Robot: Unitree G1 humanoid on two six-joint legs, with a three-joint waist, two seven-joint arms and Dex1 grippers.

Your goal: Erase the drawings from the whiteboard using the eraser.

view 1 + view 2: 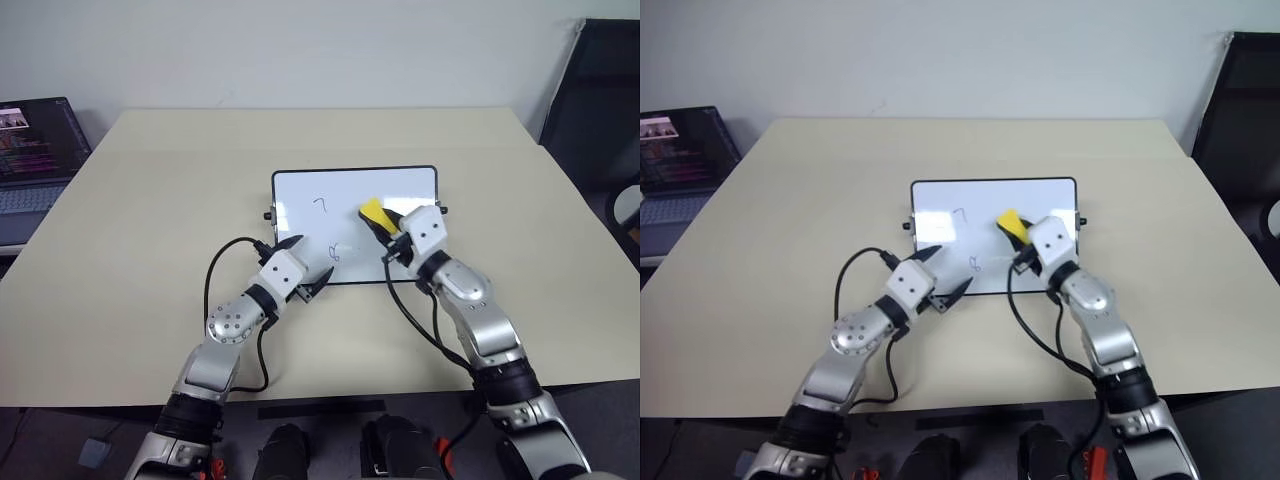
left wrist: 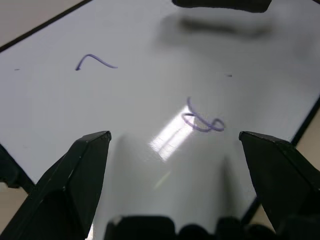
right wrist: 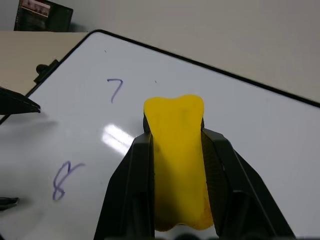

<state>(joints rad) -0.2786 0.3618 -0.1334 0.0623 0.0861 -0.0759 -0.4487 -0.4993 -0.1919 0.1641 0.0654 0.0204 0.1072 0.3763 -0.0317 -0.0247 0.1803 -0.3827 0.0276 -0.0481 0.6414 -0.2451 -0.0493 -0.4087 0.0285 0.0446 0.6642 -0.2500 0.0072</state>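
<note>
- Left gripper, jaws spread and empty, rests at the near edge of the whiteboard.
- Mid-table, the glossy black-framed board carries two thin blue drawings: a "7" and an "8" squiggle.
- Right gripper pinches the yellow eraser over the board; wiping has not started, and next it must press down and sweep leftward across both marks.

Open laptop beside beige table's left edge
</note>
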